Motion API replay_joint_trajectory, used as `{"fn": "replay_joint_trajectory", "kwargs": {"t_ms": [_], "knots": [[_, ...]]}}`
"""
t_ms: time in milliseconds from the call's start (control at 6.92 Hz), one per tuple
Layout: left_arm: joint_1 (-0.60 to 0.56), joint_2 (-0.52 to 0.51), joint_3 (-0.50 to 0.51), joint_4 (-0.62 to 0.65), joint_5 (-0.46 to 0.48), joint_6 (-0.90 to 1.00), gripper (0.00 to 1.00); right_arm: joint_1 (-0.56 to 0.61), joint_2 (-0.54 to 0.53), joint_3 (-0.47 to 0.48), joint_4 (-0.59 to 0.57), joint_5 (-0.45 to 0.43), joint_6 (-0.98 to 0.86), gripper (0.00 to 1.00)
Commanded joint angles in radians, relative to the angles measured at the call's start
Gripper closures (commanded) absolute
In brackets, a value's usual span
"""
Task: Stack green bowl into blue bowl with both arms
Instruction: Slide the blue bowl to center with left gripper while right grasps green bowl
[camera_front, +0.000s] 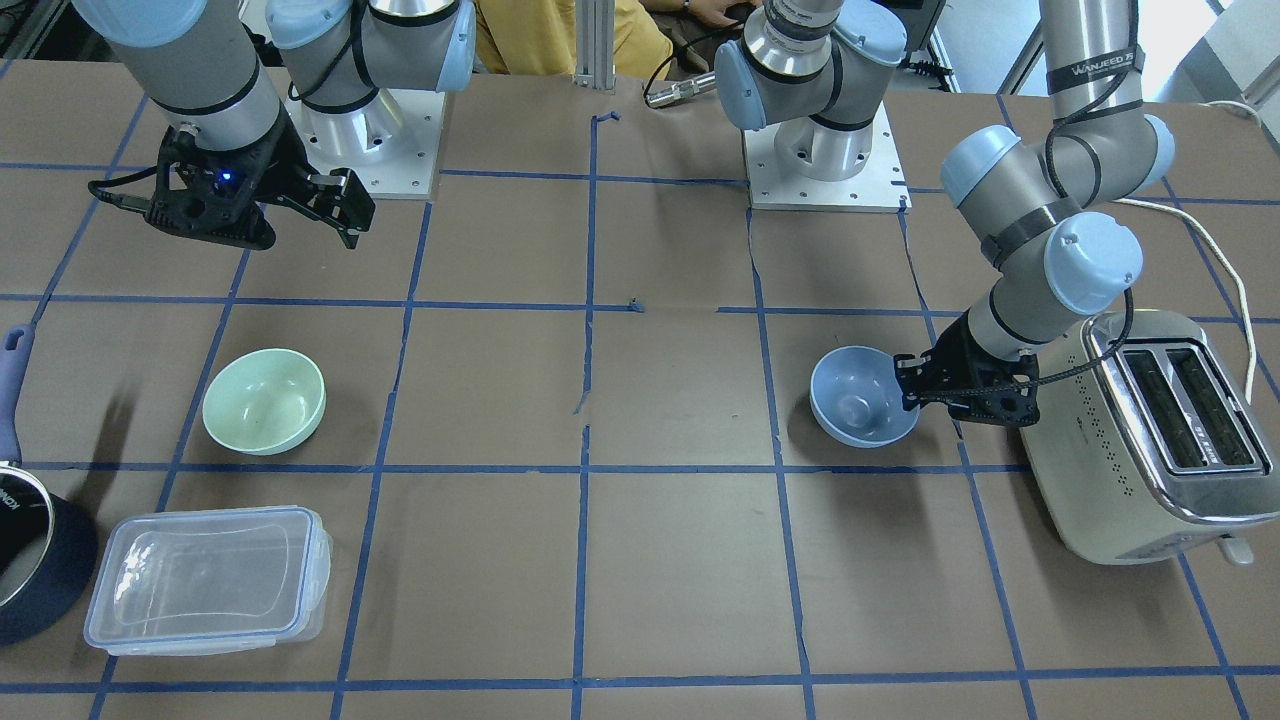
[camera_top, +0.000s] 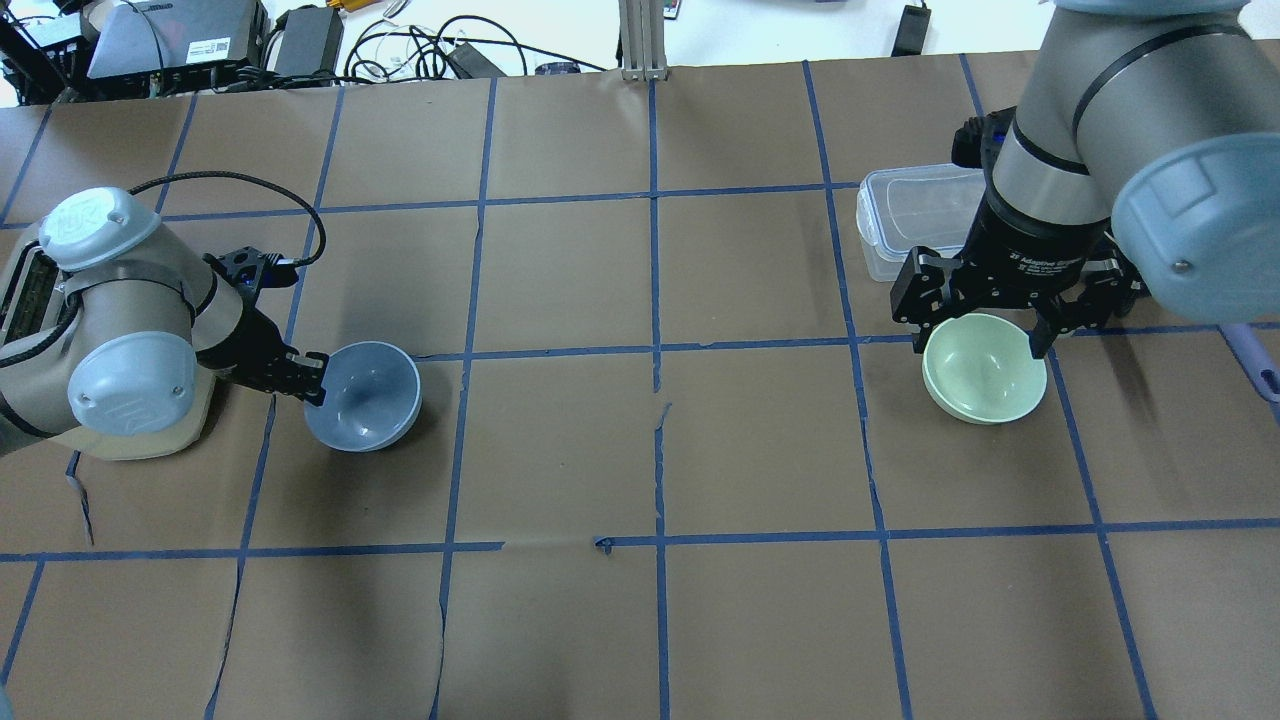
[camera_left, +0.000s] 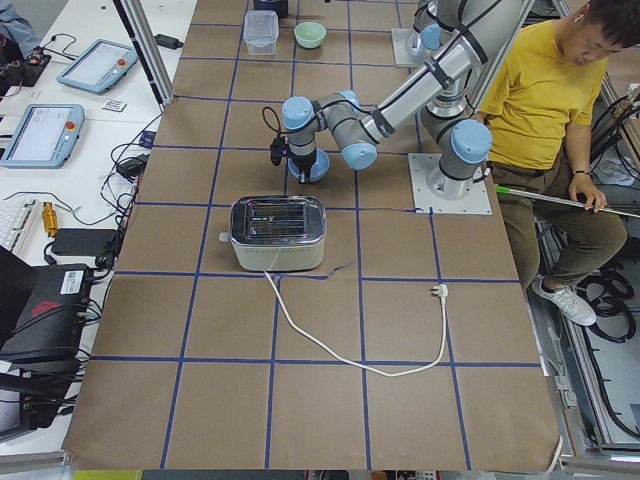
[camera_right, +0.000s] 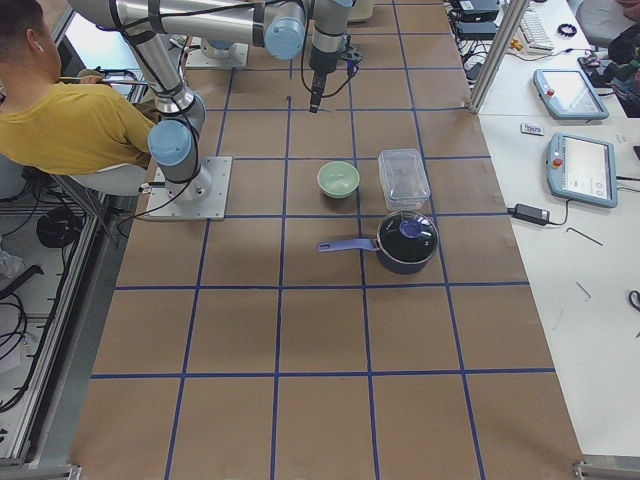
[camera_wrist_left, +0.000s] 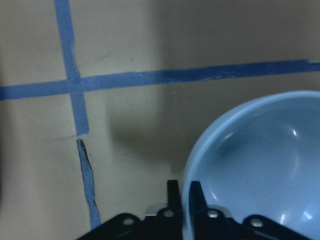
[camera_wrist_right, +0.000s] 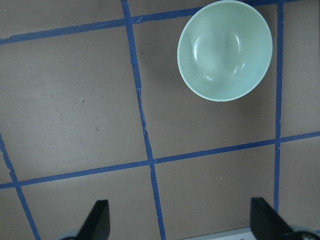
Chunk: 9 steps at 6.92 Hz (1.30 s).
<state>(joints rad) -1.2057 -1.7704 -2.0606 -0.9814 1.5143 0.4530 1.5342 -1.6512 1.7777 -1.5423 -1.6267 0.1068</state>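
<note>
Two bowls are well apart on the table (camera_top: 650, 450). At the left, the blue bowl (camera_top: 365, 395) is tilted near the toaster (camera_front: 1150, 430), and the left gripper (camera_top: 312, 372) is clamped on its rim, one finger inside and one outside. At the right, the green bowl (camera_top: 985, 370) stands upright near a clear container (camera_top: 915, 215), and the right gripper (camera_top: 978, 335) hangs above it, fingers spread wide and holding nothing.

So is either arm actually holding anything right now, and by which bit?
Yes: the left arm pinches the blue bowl by its rim with its jaws. The right arm has its jaws open and empty; the green bowl sits free on the table.
</note>
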Motion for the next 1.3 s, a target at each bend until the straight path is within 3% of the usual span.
{"fn": "replay_joint_trajectory", "kwargs": {"t_ms": [0,723,867,1157], "knots": [[-0.030,0.014,0.039,-0.055,-0.060,-0.029,1.00,-0.011,0.002,0.003,-0.048,0.004,-0.010,0.00],[-0.499,-0.021,0.111,-0.034,-0.088,-0.729,1.00,-0.091,0.120,0.081,-0.318,0.013,-0.010,0.00],[-0.521,-0.056,0.122,0.042,-0.103,-0.781,1.00,-0.091,0.148,0.130,-0.423,0.011,-0.010,0.00],[-0.566,-0.139,0.195,0.075,-0.144,-0.850,1.00,-0.094,0.206,0.224,-0.594,0.011,-0.013,0.00]]}}
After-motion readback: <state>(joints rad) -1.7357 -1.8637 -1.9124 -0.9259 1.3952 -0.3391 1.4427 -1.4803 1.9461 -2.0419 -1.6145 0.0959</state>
